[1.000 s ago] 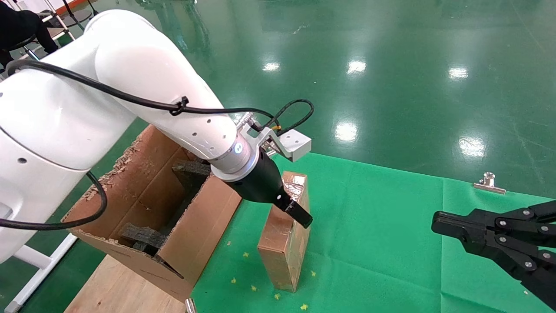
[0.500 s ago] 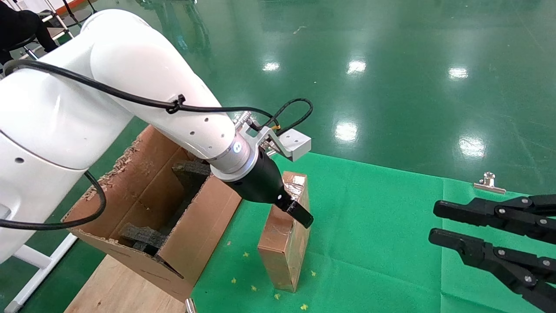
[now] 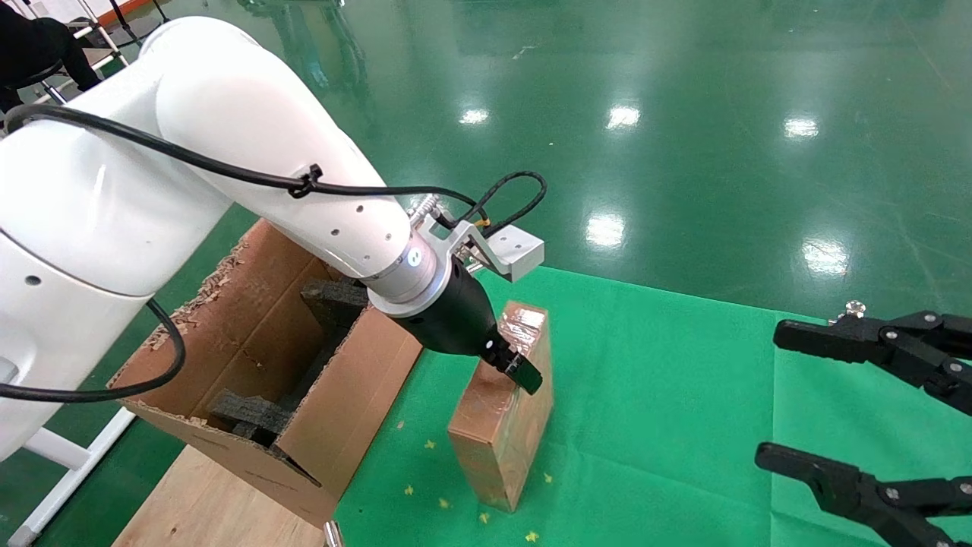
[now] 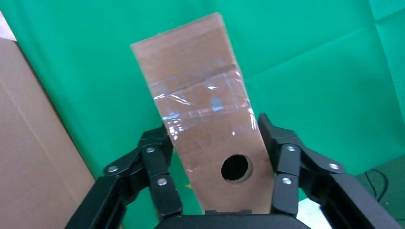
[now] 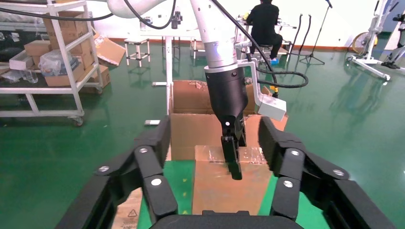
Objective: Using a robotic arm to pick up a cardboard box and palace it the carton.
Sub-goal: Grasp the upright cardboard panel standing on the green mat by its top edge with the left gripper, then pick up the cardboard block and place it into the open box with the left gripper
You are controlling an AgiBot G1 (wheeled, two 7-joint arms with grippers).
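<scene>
The cardboard box (image 3: 497, 433), slim, brown and taped, stands on end on the green cloth (image 3: 668, 395), leaning slightly. My left gripper (image 3: 516, 371), on the white-sleeved arm, is closing on the box's upper part. In the left wrist view the fingers (image 4: 157, 162) are on both sides of the box (image 4: 200, 100) beside its round hole (image 4: 236, 167). The carton (image 3: 357, 410), large with torn rims, lies just left of the box. My all-black right gripper (image 3: 773, 393) is half open and empty at the far right, facing the box (image 5: 229, 186).
Black foam blocks (image 3: 334, 300) sit inside the carton, which rests on a wooden board (image 3: 205, 501). A silver clip (image 3: 855, 308) holds the cloth's far edge. Small yellow specks (image 3: 440, 503) lie near the box's foot. Glossy green floor (image 3: 683, 137) lies beyond.
My right gripper has gone from shut to half open. The left gripper has tipped the box's top slightly to the right while its foot stays on the cloth.
</scene>
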